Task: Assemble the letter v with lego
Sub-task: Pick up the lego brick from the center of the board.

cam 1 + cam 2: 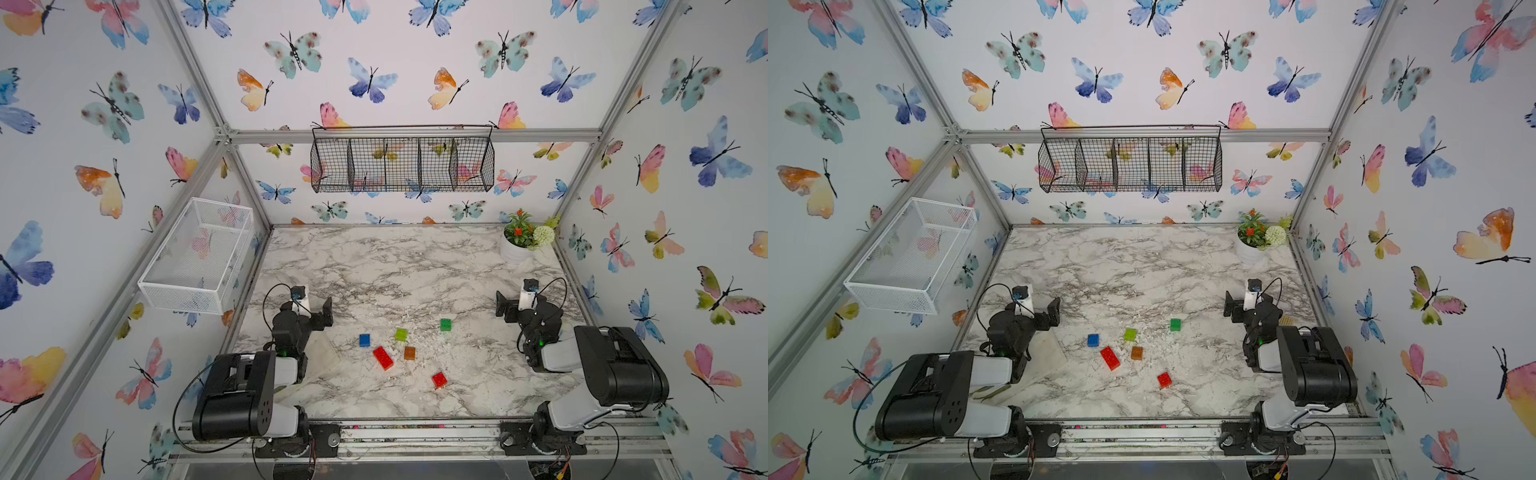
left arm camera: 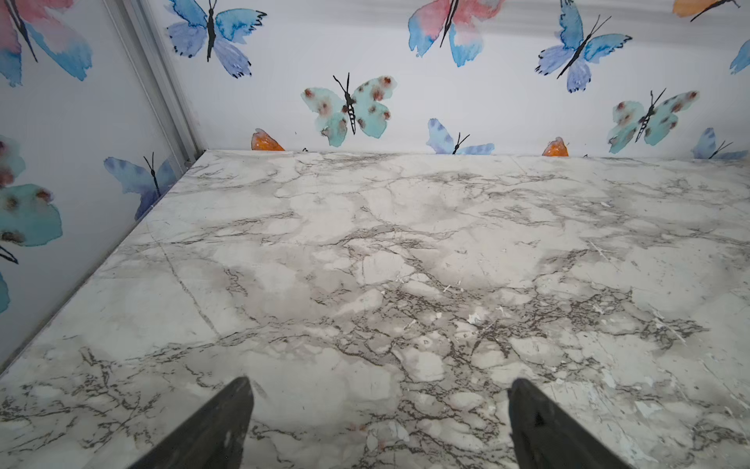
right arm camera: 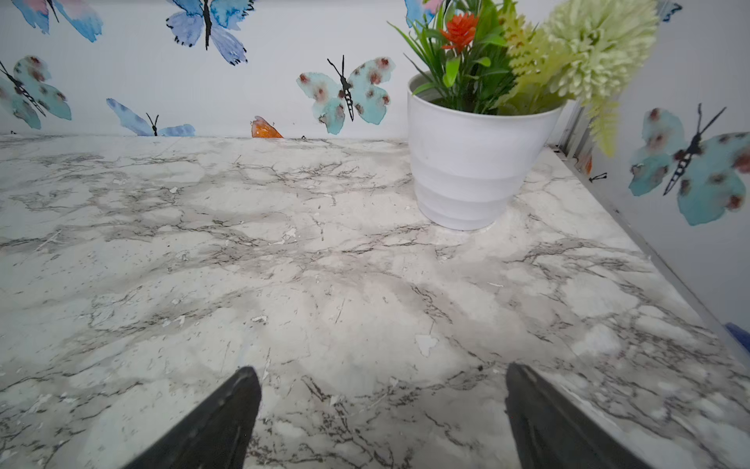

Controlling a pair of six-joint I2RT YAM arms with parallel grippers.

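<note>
My left claw [image 1: 314,306] and my right claw [image 1: 515,300] sit low over the marble table [image 1: 395,266]. Each has its jaws spread wide and holds nothing, and both point toward the back wall.

The lego lies loose between my two arms, nearer the front rail than either claw. It is six separate bricks, none joined to another.
- The blue brick [image 1: 365,340] is the closest to my left claw.
- The lime green brick [image 1: 401,334] lies near it.
- The longer red brick [image 1: 382,358] and the orange brick [image 1: 409,353] lie near each other, just in front of those two.
- The dark green brick [image 1: 446,324] sits toward my right claw but well apart from it.
- The small red brick [image 1: 439,380] lies alone, nearest the front edge.

Both top views show all six bricks; my wrist views show none. The left wrist view has only dark fingertips [image 2: 243,396] over bare marble and butterfly wallpaper. The right wrist view adds a white flower pot [image 3: 466,170], which stands in the far right corner.

A black wire basket [image 1: 403,164] hangs on the back wall and a white mesh basket [image 1: 199,257] on the left wall — both off the table.
</note>
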